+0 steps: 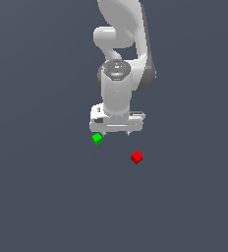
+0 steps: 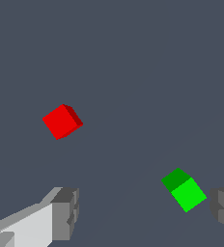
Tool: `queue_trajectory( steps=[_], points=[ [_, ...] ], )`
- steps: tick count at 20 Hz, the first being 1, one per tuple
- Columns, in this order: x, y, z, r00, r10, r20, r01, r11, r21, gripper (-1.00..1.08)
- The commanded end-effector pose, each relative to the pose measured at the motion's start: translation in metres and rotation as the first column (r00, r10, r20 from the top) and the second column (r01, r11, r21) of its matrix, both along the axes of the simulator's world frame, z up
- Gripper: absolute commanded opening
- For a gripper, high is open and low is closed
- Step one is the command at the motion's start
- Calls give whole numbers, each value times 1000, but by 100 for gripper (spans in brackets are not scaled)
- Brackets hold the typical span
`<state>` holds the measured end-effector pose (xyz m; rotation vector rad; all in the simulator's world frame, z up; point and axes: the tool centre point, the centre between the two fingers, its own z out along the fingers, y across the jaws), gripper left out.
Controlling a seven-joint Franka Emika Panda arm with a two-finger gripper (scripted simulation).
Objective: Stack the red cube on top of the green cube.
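The red cube (image 1: 136, 157) lies on the dark grey floor, in front of the gripper and toward the exterior view's right. The green cube (image 1: 97, 139) rests just below the gripper's finger on the exterior view's left. My white gripper (image 1: 116, 133) hangs above the floor, pointing down, open and holding nothing. In the wrist view both grey fingers (image 2: 65, 212) are spread wide around the gripper (image 2: 145, 214). There the green cube (image 2: 184, 189) sits close to one finger, and the red cube (image 2: 62, 121) lies farther off on its own. The cubes are apart.
A plain dark grey floor (image 1: 47, 197) fills both views. The white arm (image 1: 121, 44) rises behind the gripper at the top of the exterior view.
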<state>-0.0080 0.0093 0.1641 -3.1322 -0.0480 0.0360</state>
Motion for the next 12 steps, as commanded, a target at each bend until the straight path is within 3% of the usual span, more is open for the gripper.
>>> queue_trajectory(
  steps=[1,12],
  points=[
    [0,0,0,1000,0,0,0,1000,0,100],
    [14,19,-20,992,124,5,-124,992,1,100]
  ],
)
